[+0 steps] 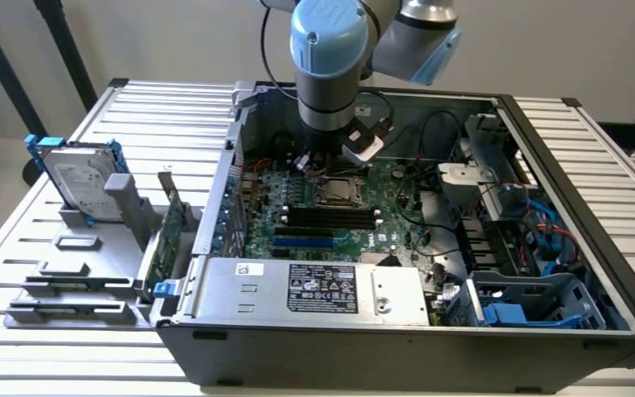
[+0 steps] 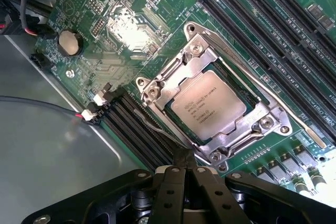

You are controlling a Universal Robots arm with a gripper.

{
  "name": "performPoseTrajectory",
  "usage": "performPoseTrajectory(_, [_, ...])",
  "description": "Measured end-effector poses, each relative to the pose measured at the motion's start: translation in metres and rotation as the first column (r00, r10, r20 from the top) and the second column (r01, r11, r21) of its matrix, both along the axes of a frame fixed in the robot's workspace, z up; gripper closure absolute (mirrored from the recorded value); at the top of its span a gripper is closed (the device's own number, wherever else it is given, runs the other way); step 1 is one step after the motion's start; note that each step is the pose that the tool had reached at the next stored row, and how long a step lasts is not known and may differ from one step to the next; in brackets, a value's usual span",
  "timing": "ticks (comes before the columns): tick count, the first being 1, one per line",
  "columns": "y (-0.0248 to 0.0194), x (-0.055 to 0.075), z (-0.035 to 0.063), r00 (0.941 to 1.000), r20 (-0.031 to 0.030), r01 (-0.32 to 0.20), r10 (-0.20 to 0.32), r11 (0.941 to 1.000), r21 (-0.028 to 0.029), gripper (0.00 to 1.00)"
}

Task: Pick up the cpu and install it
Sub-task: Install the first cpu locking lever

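The cpu (image 2: pixel 208 109), a small silvery square chip with printed text, lies flat in the motherboard socket, with the metal load frame (image 2: pixel 197 59) around it. In the exterior view the cpu (image 1: pixel 339 192) sits mid-board inside the open computer case. My gripper (image 2: pixel 184 157) is shut with nothing between its fingers. Its joined tips stand at the socket's edge, by the thin wire lever (image 2: pixel 157 128), just off one corner of the chip. From the exterior view my gripper (image 1: pixel 332 164) hangs at a tilt just above the socket.
Long black memory slots (image 2: pixel 273 30) run beside the socket, and more slots (image 2: pixel 137 124) lie on its other side. A coin battery (image 2: pixel 70 42) sits on the board. The power supply (image 1: pixel 317 289), drive cage (image 1: pixel 527 302) and cables crowd the case. A hard drive (image 1: pixel 80 178) stands outside on a grey rack.
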State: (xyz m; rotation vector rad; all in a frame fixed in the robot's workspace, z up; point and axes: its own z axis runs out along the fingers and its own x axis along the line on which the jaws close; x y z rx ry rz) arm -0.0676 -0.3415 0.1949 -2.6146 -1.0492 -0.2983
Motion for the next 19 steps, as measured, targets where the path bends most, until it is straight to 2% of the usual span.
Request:
performPoseTrajectory(9, [0.002, 0.0004, -0.0002, 1.0, 0.0002, 0.0, 0.0, 1.0, 0.0003, 0.89])
performPoseTrajectory(19, [0.0022, 0.0047, -0.0003, 1.0, 0.0, 0.0, 0.0, 1.0, 0.0001, 0.89])
